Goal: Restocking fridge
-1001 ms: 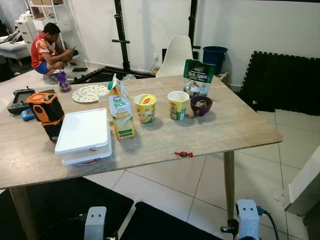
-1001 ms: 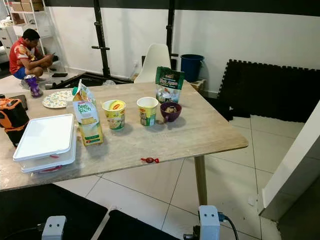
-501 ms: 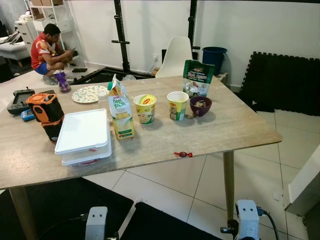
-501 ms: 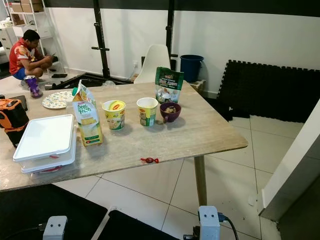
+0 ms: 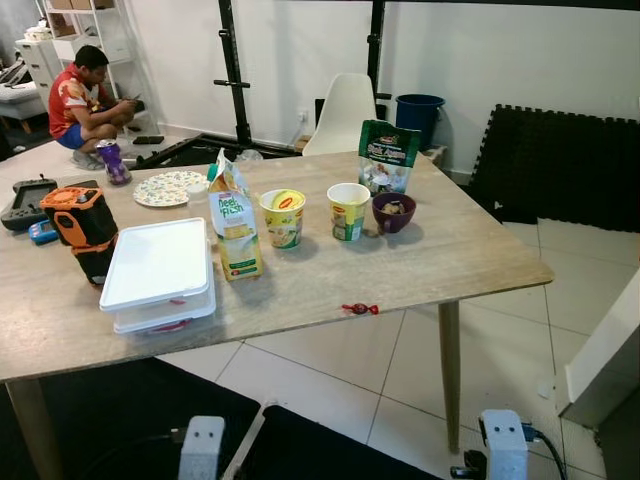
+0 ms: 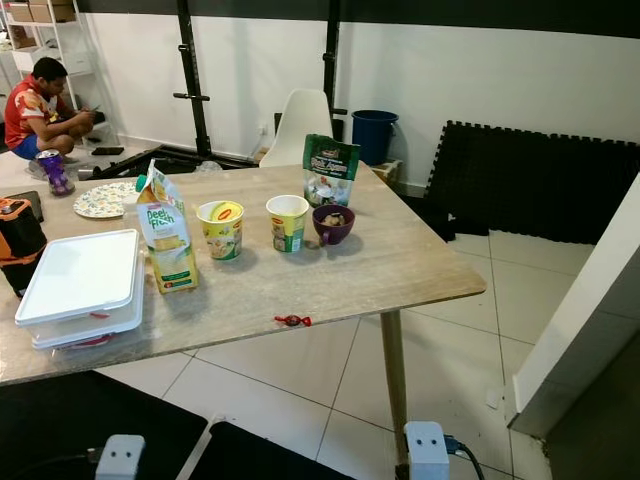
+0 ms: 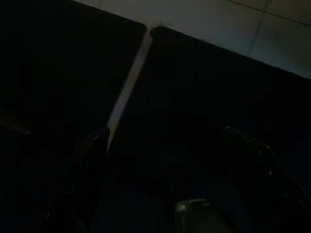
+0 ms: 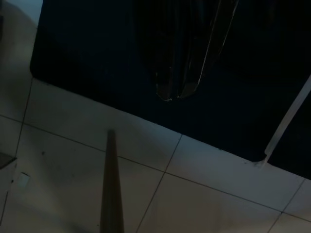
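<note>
On the wooden table (image 5: 470, 250) the juice carton (image 5: 235, 225) and two noodle cups (image 5: 283, 217) await restocking; the left gripper (image 7: 165, 145) hangs spread open, the right gripper's state cannot be told, so approaching comes next.

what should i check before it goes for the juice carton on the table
1. Juice carton upright and standing free on the table: ok.
2. Room around it: white lidded container close on one side, yellow cup on the other; tight but apart: ok.
3. Left gripper fingers spread, nothing between them, hanging low over the dark mat: ok.
4. Right gripper fingers: cannot tell, view too dark.
5. Arms raised to table height: not ok, both hang below the table edge.
6. Person crouched on the floor far behind the table, away from the reach: ok.
</note>
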Robot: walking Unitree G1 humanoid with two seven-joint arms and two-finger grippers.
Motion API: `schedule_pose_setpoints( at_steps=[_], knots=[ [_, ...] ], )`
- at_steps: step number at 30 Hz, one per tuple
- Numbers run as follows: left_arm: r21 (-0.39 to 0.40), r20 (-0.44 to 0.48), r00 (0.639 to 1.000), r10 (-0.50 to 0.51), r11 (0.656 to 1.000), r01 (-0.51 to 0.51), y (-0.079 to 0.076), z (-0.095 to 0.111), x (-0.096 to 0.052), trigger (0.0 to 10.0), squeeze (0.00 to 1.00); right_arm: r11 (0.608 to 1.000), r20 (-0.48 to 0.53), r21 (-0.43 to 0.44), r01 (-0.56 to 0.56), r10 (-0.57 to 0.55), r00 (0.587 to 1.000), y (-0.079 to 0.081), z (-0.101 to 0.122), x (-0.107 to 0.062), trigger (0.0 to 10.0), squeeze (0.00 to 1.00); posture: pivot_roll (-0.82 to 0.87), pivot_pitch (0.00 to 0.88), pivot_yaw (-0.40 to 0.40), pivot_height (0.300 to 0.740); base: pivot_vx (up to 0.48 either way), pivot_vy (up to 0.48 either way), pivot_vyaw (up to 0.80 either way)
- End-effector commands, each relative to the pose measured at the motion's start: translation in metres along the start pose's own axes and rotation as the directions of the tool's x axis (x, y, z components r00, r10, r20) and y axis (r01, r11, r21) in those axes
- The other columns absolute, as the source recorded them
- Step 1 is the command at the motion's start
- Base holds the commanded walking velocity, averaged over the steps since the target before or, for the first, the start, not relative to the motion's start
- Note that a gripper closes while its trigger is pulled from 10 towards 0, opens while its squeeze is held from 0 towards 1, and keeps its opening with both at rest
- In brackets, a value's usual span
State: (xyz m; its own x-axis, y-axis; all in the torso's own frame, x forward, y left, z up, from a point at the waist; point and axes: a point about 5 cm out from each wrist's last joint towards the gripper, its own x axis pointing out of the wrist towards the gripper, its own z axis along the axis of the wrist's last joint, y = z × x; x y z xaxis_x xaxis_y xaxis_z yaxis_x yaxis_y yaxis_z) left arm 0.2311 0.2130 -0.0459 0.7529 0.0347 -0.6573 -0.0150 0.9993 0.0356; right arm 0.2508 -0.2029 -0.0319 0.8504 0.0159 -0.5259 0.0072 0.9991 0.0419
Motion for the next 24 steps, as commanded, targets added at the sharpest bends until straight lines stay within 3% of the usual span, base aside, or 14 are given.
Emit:
schedule_pose_setpoints(
  at_steps=[1, 12, 16, 21, 24],
  knots=[
    [-0.005, -0.015, 1.0, -0.008, 1.0, 0.008, -0.002, -0.006, -0.002, 10.0, 0.0, 1.0, -0.037, 0.001, 0.001, -0.001, 0.999, -0.002, -0.009, -0.003, 10.0, 0.0, 0.04, 0.105, -0.007, 0.734, 0.0, 0.0, 0.0],
    [-0.035, -0.006, 0.999, 0.033, 0.999, -0.033, 0.017, -0.006, -0.006, 10.0, 0.0, 0.999, -0.045, 0.0, -0.052, 0.052, 0.998, 0.01, -0.006, 0.001, 10.0, 0.0, 0.07, 0.141, -0.053, 0.734, 0.0, 0.0, 0.0],
    [-0.036, -0.011, 0.998, 0.059, 0.998, -0.06, 0.033, -0.003, -0.008, 10.0, 0.0, 0.999, -0.049, 0.008, -0.048, 0.048, 0.998, 0.015, -0.003, 0.004, 10.0, 0.0, 0.05, 0.123, -0.028, 0.734, 0.0, 0.0, 0.0],
    [-0.009, -0.013, 0.999, 0.049, 0.999, -0.049, 0.028, 0.0, -0.005, 10.0, 0.0, 0.999, -0.038, 0.041, -0.024, 0.026, 0.999, 0.013, -0.003, 0.003, 10.0, 0.0, 0.04, 0.108, -0.008, 0.734, 0.0, 0.0, 0.0],
    [-0.045, -0.005, 0.999, 0.045, 0.998, -0.045, 0.021, 0.006, -0.001, 10.0, 0.0, 0.999, -0.038, 0.053, -0.008, 0.01, 0.999, 0.01, -0.003, 0.003, 10.0, 0.0, 0.04, 0.099, 0.014, 0.734, 0.0, 0.0, 0.0]
  ],
)
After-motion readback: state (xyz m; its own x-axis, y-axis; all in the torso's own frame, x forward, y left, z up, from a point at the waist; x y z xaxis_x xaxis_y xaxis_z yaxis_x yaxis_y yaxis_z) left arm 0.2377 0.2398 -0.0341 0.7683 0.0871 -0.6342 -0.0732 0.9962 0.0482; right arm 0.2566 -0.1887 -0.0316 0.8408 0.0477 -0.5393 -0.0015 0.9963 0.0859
